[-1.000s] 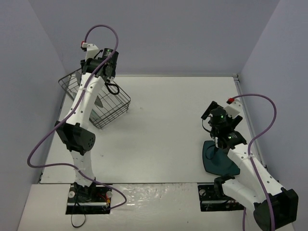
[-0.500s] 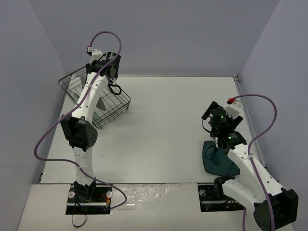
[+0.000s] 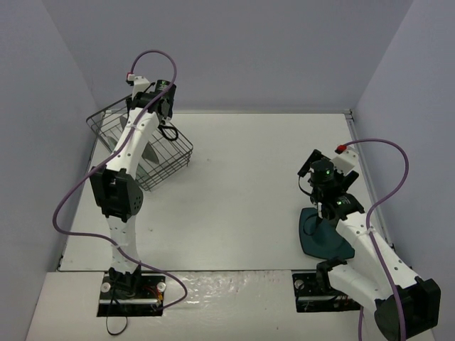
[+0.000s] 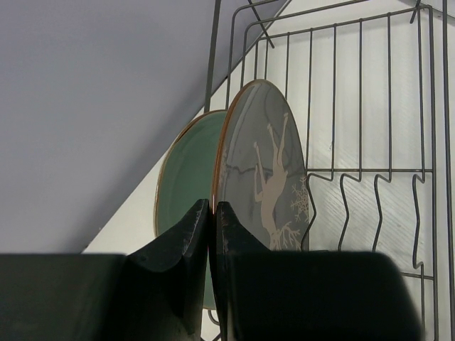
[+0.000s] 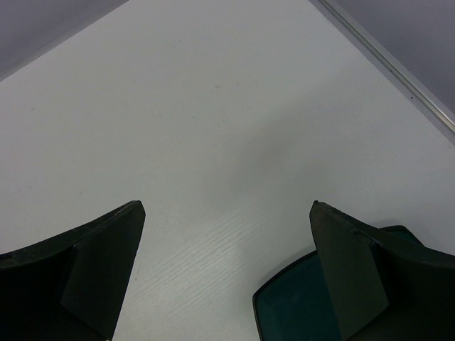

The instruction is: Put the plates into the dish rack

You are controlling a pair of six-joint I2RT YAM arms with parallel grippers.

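Note:
The dish rack (image 3: 181, 158) stands at the far left; its wires (image 4: 360, 99) fill the left wrist view. The grey deer plate (image 4: 266, 170) and the mint-green plate (image 4: 181, 177) stand on edge in it, side by side, seen as a dark shape (image 3: 147, 153) from above. My left gripper (image 4: 212, 206) is nearly shut, on the rim of the grey deer plate. The dark teal plate (image 3: 323, 238) lies flat on the table at the near right. My right gripper (image 5: 227, 206) is open and empty above the teal plate's far corner (image 5: 298, 305), also seen from above (image 3: 311, 167).
A raised strip (image 5: 398, 67) edges the table on the right. Grey-violet walls close in the left, back and right sides. The left arm's purple cable (image 3: 153, 53) loops above the rack.
My left wrist has come down and a little to the right, with the grey deer plate. The other plates and the right arm have not moved.

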